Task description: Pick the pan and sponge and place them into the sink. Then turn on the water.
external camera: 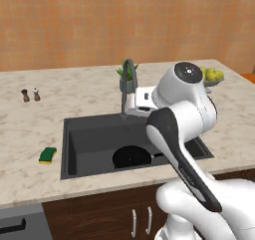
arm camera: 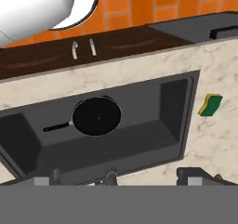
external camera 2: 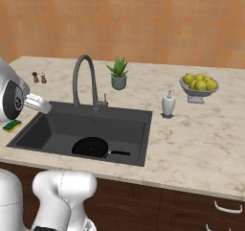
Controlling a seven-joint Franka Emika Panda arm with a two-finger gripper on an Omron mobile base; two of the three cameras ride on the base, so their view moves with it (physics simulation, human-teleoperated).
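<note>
pan (external camera 2: pixel 91 146) sits flat on the floor of the sink (external camera 2: pixel 139 114), toward the front, handle pointing to the robot's right along the basin bottom; from how it lies, that half of the placing looks done. sponge (external camera: pixel 48 155) is on the bench (external camera: pixel 30 129) just beside the sink's left rim, not touching it, green layer up, nothing holding it, so it reads as the next pick. hand view looks down over the basin from the back wall side, with the pan (arm camera: pixel 96 116) near centre and the sponge (arm camera: pixel 210 105) off past the rim. fingers (arm camera: pixel 188 174) are spread wide with nothing between them, which fits a hand that holds nothing and is free to go for the sponge. arm is folded high above the sink's right half in the left base view, hiding part of the basin and the pan's handle there. faucet (external camera 2: pixel 84 79) arches over the back rim with no blue stream under it, so the water is judged not yet on; sensible to leave it until the sponge is in. salt and pepper shakers (external camera: pixel 31 95), plant (external camera 2: pixel 118 73), soap dispenser (external camera 2: pixel 168 104) and fruit bowl (external camera 2: pixel 199 85) stand well clear of the sponge, so the approach looks unobstructed.
</note>
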